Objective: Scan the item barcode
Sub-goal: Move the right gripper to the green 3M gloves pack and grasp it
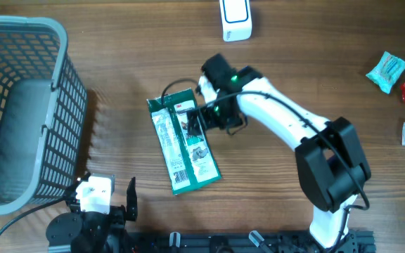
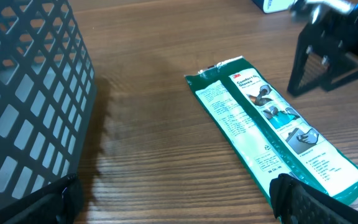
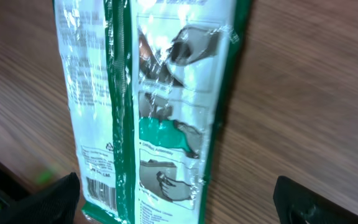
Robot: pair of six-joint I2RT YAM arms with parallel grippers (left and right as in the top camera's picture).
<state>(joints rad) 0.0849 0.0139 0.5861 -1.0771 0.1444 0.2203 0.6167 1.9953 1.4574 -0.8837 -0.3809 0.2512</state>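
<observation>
Here's the green packet (image 1: 183,147) lying flat on the table (image 1: 315,56), and the right gripper (image 3: 179,202) is poised right over it, jaws spread wide with nothing in them; the left gripper (image 2: 176,198) sits back near the basket (image 1: 69,133), equally wide and empty. The danger: that glossy film (slick stuff, by the look of it) could slide out of a pinch, or a finger could cover the barcode (image 3: 101,191) at the packet's end. The white unit (image 1: 235,21), probably the scanner, is well apart and cut off by the frame edge. Whether the right fingertips touch the packet, I can't tell.
</observation>
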